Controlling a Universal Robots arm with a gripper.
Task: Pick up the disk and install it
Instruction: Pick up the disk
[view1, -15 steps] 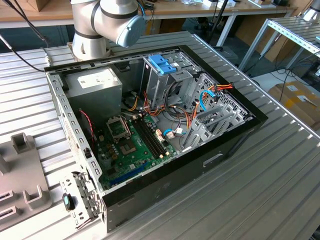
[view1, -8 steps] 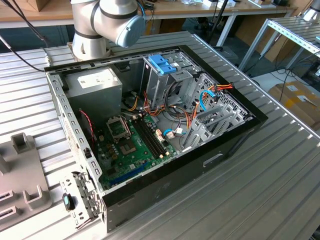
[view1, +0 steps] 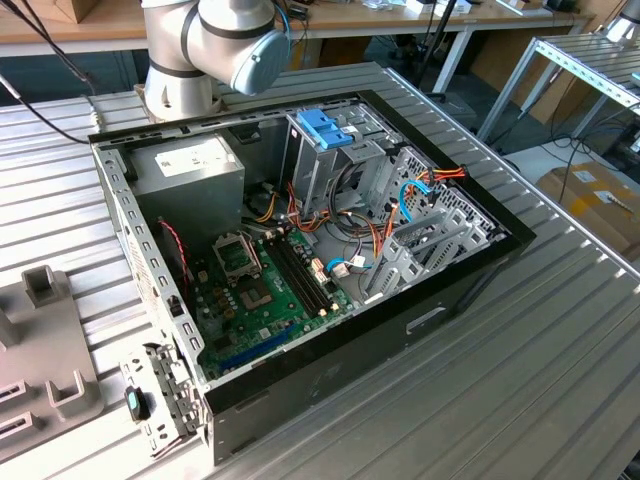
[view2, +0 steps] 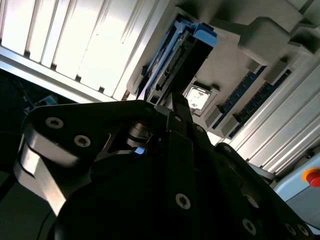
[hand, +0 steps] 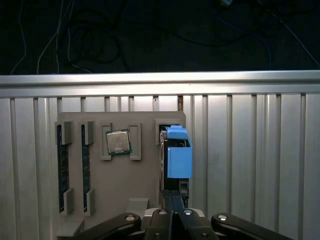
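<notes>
The disk (hand: 175, 155) stands on its edge in a slot of a grey holder plate (hand: 120, 175), its light-blue carrier rail facing the camera. In the second wrist view the disk (view2: 187, 55) rises from the same plate. My gripper (hand: 173, 194) sits just in front of the disk's near end, its two dark fingers pressed together with nothing between them. In the second wrist view the gripper (view2: 176, 102) reaches up to the disk's lower end. The open computer case (view1: 470, 280) lies on the table, with a metal drive cage (view1: 330, 160) inside it.
The holder plate also carries a processor chip (hand: 118, 142) and memory sticks (hand: 62, 165). In the exterior view, part of the plate (view1: 40, 340) lies left of the case. A blue bracket (view1: 322, 128) tops the drive cage. Loose cables (view1: 400, 195) run beside it. The arm's base (view1: 200, 50) stands behind the case.
</notes>
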